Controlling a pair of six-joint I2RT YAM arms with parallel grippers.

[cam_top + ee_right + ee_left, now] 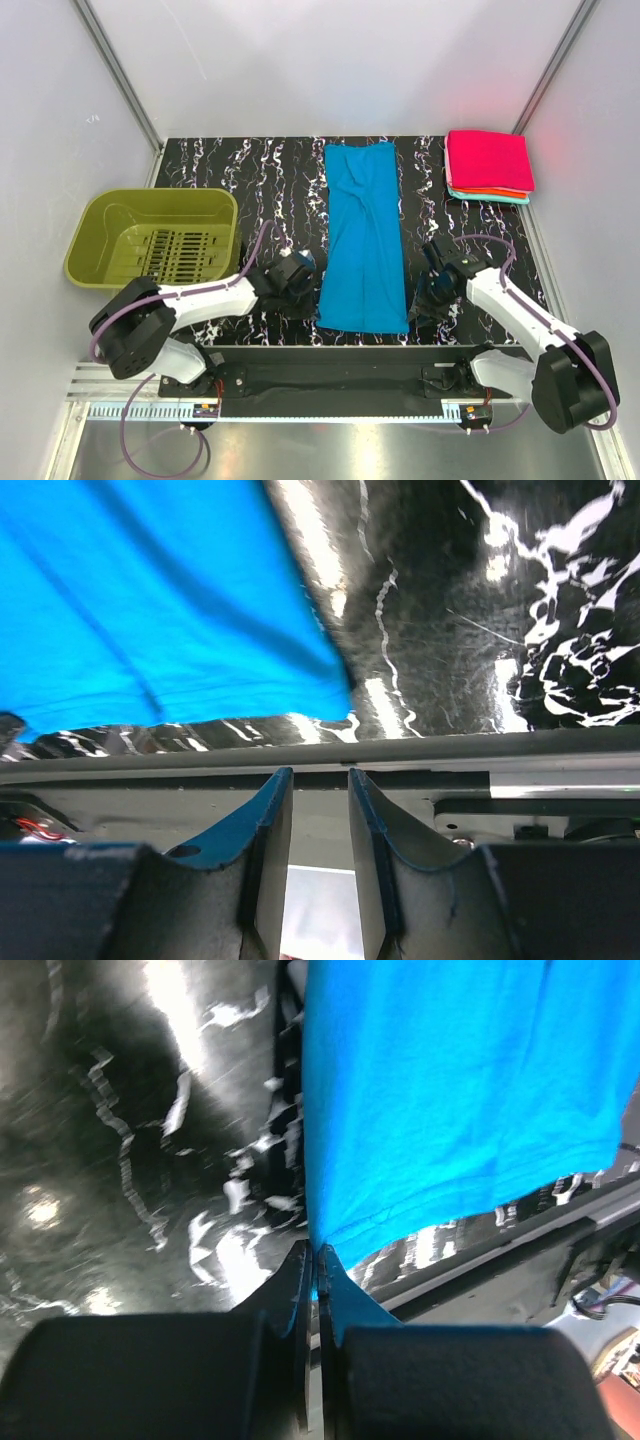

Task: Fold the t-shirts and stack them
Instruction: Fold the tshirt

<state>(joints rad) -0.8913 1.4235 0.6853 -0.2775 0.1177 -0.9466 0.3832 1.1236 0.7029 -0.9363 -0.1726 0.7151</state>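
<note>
A bright blue t-shirt [363, 240], folded into a long strip, lies lengthwise in the middle of the black marbled table [250, 170]. My left gripper [305, 268] is at the strip's near left corner, and in the left wrist view it [318, 1252] is shut on the blue cloth [450, 1090]. Just off the near right corner, my right gripper [428, 298] stands open. Its jaws [320, 780] hold nothing, and the blue cloth [150, 600] lies ahead to their left. At the back right sits a stack of folded t-shirts [488, 160], magenta on top, with orange and pale teal edges below.
An olive-green plastic basket [150, 238] stands at the table's left side. A grey rail [450, 745] runs along the near edge, just ahead of the right fingers. White walls enclose the table on three sides.
</note>
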